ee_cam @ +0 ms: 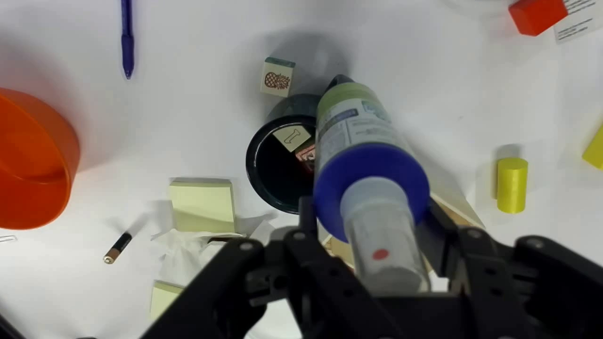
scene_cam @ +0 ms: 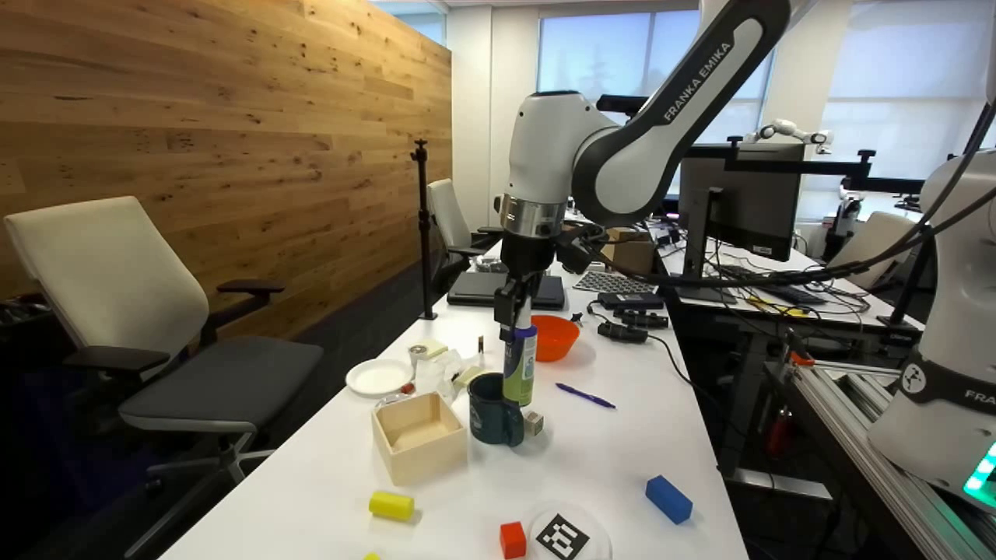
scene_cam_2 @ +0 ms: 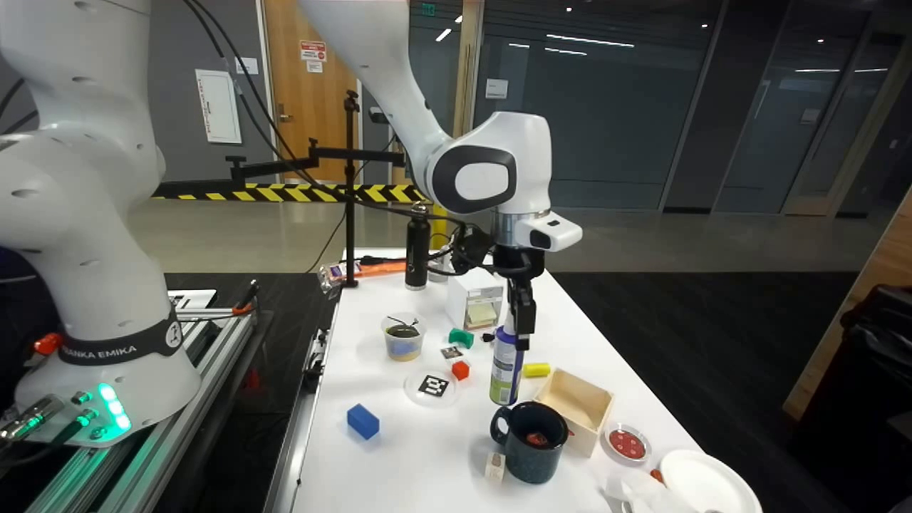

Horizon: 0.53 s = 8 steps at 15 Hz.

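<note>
Gripper (ee_cam: 371, 215) is pinching a blue-collared bottle (scene_cam: 520, 373) above the counter (scene_cam: 599, 459).
Near to far in an exterior view, a blue block (scene_cam: 668, 499) is lying by the robot-side edge; a wooden box (scene_cam: 432, 455) is sitting toward the opposite edge; the upright bottle is hanging between both edges, beside a dark mug (scene_cam: 485, 412); a pen (scene_cam: 585, 395) is lying nearer the robot-side edge; an orange bowl (scene_cam: 556, 344) is standing beyond.

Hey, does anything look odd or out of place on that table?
Mainly the dark mug: the wrist view shows a small marked block and a reddish piece inside, unusual contents for a drinking mug. Crumpled white material beside the yellow pad also looks untidy. I see no clear spill or damage.
</note>
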Each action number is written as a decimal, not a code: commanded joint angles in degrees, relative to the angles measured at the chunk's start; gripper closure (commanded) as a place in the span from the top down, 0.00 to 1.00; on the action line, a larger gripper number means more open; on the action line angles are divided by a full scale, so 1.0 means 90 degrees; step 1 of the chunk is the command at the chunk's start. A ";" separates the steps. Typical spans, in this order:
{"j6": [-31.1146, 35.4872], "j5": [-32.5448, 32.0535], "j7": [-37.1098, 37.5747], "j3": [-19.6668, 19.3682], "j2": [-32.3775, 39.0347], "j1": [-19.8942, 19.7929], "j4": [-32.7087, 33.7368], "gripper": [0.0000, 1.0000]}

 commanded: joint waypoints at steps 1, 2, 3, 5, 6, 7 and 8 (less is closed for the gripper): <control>0.0207 -0.0164 0.0043 -0.0021 0.0089 0.0012 0.0138 0.29; 0.0226 -0.0165 0.0031 -0.0031 0.0103 0.0016 0.0174 0.29; 0.0238 -0.0191 0.0038 -0.0051 0.0123 0.0025 0.0214 0.29; 0.0219 -0.0199 0.0040 -0.0073 0.0163 0.0021 0.0318 0.29; 0.0204 -0.0217 0.0041 -0.0089 0.0176 0.0020 0.0386 0.29; 0.0186 -0.0222 0.0035 -0.0103 0.0199 0.0016 0.0449 0.29; 0.0178 -0.0239 0.0044 -0.0127 0.0227 0.0016 0.0508 0.29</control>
